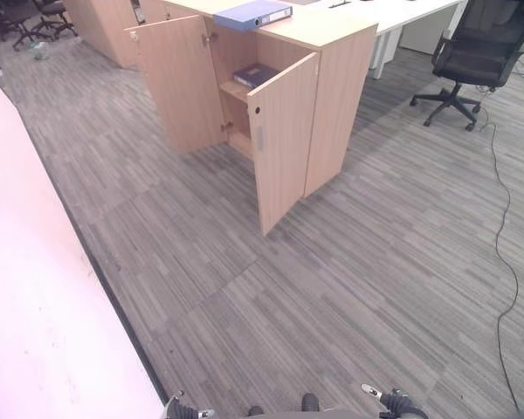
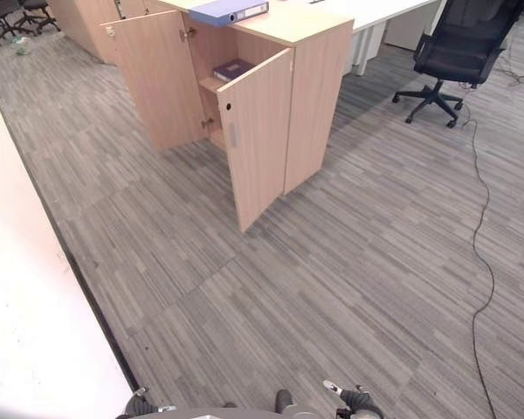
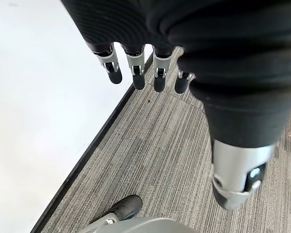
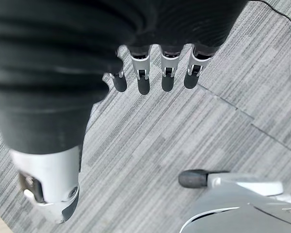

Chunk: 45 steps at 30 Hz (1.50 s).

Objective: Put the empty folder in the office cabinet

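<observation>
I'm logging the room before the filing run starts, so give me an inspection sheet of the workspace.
Surface: grey striped carpet floor, bare in front of the cabinet.
Job's things: blue folder lies flat on top of the office cabinet; both cabinet doors open; a dark book on the upper shelf inside.
Clutter: nothing seen.
Hands: left hand and right hand hang over the carpet, fingers relaxed, holding nothing.
Cables: a black cable runs along the floor on the right.
Surroundings: black office chair, white desk behind the cabinet, white wall on the left.
</observation>
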Motion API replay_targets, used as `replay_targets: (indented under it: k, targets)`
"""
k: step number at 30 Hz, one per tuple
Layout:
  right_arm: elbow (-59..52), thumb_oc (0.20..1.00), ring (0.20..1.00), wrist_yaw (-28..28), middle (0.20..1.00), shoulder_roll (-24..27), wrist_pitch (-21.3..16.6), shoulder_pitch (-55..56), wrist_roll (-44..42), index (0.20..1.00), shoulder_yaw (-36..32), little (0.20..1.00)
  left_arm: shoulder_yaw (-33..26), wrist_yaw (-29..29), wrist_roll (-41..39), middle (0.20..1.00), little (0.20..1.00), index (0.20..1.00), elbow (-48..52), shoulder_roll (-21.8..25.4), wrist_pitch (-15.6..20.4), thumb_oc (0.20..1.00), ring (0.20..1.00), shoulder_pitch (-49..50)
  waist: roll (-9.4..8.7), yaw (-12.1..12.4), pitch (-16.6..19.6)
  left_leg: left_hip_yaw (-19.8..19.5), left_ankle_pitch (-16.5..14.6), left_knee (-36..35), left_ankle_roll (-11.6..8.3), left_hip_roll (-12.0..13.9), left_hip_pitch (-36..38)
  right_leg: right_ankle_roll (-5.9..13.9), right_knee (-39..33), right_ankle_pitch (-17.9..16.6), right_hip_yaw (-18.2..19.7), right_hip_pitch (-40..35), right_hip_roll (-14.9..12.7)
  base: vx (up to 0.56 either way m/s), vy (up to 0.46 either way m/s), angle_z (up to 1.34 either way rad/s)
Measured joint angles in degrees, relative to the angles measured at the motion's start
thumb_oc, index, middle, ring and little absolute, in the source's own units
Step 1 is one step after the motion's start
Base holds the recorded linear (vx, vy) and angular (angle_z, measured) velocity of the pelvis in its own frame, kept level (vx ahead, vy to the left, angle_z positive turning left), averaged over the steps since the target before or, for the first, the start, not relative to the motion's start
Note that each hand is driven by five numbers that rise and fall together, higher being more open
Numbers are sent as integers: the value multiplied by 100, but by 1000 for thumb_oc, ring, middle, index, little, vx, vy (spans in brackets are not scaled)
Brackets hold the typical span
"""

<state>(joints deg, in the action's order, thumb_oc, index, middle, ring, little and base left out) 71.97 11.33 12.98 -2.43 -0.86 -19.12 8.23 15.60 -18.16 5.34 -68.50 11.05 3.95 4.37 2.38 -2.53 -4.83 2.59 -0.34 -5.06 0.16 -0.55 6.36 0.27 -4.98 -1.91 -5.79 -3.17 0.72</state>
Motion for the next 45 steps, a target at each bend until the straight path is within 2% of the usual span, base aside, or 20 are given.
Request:
replay_targets:
  k: [11,19,23,29,31,32,33,34,35,36,38,39,40,41,42,43,44,45]
  targets:
    - [-37,1000,1000,439,1000,-79,-125,41,-2,1000,-3,1000,-6,-283,-48,1000,1000,1000,3,-34,24,1000,1000,22,58,-8,38,3,1,0,0,-1,6,0,0,0,7,-3,0,0,0,0]
    - [-45,1000,1000,226,1000,-66,-122,70,-226,1000,12,1000,-3,-263,-57,1000,1000,1000,3,-107,30,1000,1000,24,82,-11,57,-21,6,4,-8,0,-9,0,0,1,-15,-6,2,0,-11,1]
    - [-50,1000,1000,84,1000,-64,-119,68,-230,1000,13,1000,-17,-225,-60,1000,1000,1000,0,-65,33,1000,1000,35,21,-9,24,-105,18,10,-31,2,-131,-6,0,8,-94,40,-2,12,-69,11]
    - [-21,1000,1000,-12,1000,-69,-97,19,-225,1000,52,1000,-195,-233,-269,1000,1000,1000,-81,17,74,1000,1000,-5,-170,8,-96,-370,95,50,-152,25,-319,-72,-3,51,-336,108,16,11,-130,25]
    - [-14,1000,1000,-19,1000,-102,-98,-129,-224,1000,89,1000,-250,-289,-393,1000,1000,1000,-103,73,128,1000,1000,-1,-253,82,-179,-457,96,359,-233,47,-595,-95,91,123,-465,233,86,-157,-216,40]
    - [-17,1000,1000,-27,1000,-117,-97,-297,-223,1000,284,1000,-496,-344,-462,1000,1000,1000,-106,86,144,1000,1000,-195,-470,195,-359,-405,93,1241,-332,-23,-1288,-242,509,236,-545,704,35,-166,-268,80]
    - [-35,1000,1000,-27,1000,-123,-118,-517,-222,1000,272,1000,-549,-365,-558,1000,1000,1000,-184,210,106,1000,1000,-488,-723,301,-736,-124,219,2297,-561,-61,-1969,-540,754,317,-653,872,-179,-36,-224,70]
    - [-123,1000,1000,-15,1000,-86,-98,-636,-223,1000,239,1000,-569,-409,-725,1000,1000,1000,-223,116,124,1000,1000,-382,-746,444,-803,-55,404,2977,-700,8,-2373,-712,1127,328,-730,1014,-94,103,-228,56]
    - [-154,1000,1000,-13,1000,-86,-124,-652,-222,1000,243,1000,-569,-446,-736,1000,1000,1000,-231,159,149,1000,1000,-439,-761,460,-848,46,527,3496,-843,44,-2750,-785,1117,497,-844,1011,-163,241,-47,38]
    - [-133,1000,1000,-6,1000,-139,-95,-728,-222,1000,289,1000,-570,-486,-744,1000,1000,1000,-213,146,137,1000,1000,-452,-819,498,-951,542,397,3196,-639,241,-2885,-615,788,482,-1068,828,-147,282,36,39]
    - [-105,1000,1000,-12,1000,-238,-112,-711,-222,1000,298,1000,-617,-512,-751,1000,1000,1000,-249,114,129,1000,1000,-323,-870,519,-927,858,436,1779,-622,269,-2554,-224,152,501,-1101,430,-82,225,71,24]
    - [-37,1000,1000,-10,1000,-251,-114,-692,-222,1000,297,1000,-630,-519,-771,1000,1000,1000,-227,106,130,1000,1000,-241,-845,518,-887,918,464,1354,-635,276,-2370,-88,-26,414,-1154,286,-76,222,93,18]
    - [27,1000,1000,-8,1000,-239,-116,-670,-221,1000,306,1000,-670,-514,-813,1000,1000,1000,-264,63,134,1000,1000,-166,-732,512,-794,931,595,746,-772,285,-2216,174,-51,551,-1316,229,-62,216,97,25]
    - [97,1000,1000,-9,1000,-172,-118,-579,-220,1000,303,1000,-665,-518,-858,1000,1000,1000,-366,-41,137,1000,1000,-149,-436,492,-625,844,688,149,-847,453,-2167,403,168,806,-1435,302,104,207,103,23]
    - [145,1000,1000,2,1000,-107,-101,-549,-219,1000,273,1000,-674,-535,-913,1000,1000,1000,-385,-111,188,1000,1000,-122,-292,540,-556,742,838,-95,-1063,637,-2275,112,725,917,-1362,600,64,225,121,26]
    - [172,1000,1000,7,1000,-79,-98,-541,-218,1000,273,1000,-677,-518,-946,1000,1000,1000,-433,-156,190,1000,1000,-193,-166,523,-603,799,927,-90,-1179,757,-2326,-217,693,685,-1367,517,186,240,138,7]
    - [246,1000,1000,7,1000,-168,-108,-437,-216,1000,284,1000,-685,-514,-957,1000,1000,1000,-568,-202,169,1000,1000,-104,-266,573,-450,1164,882,-79,-1045,776,-2311,25,163,795,-1334,209,212,328,190,2]
    - [289,1000,1000,5,1000,-197,-121,-421,-215,1000,287,1000,-706,-524,-959,1000,1000,1000,-583,-212,159,1000,1000,26,-217,584,-362,1215,861,-86,-1011,858,-2272,122,116,913,-1368,110,267,342,197,-34]
